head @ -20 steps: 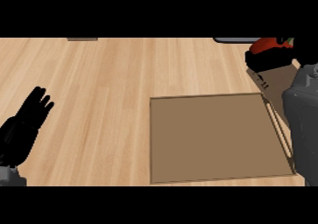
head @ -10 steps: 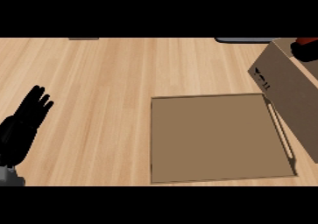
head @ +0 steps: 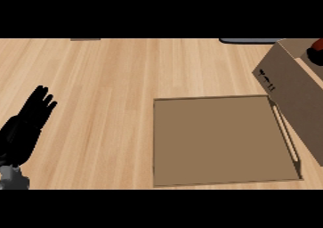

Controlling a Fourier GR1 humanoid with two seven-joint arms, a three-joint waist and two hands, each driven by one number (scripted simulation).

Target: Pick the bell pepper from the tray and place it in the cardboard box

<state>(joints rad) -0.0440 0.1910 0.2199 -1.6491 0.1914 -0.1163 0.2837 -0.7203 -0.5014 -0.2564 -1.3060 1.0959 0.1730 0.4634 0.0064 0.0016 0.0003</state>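
Left hand [head: 26, 127] rests spread; far right of it, bell pepper [head: 319, 51], likely light, smooth, pinch its sides

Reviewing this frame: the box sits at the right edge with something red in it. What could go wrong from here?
1. The box runs off the view's right edge, and only a sliver of the red item shows inside, so placement can't be confirmed.
2. The right hand is mostly out of view, so whether it has let go is unknown.
3. The left hand rests open at the left, too far to steady the box.

The counter [head: 111, 80] is pale, matt wood grain, while the box [head: 223, 142] is plain brown matt cardboard.
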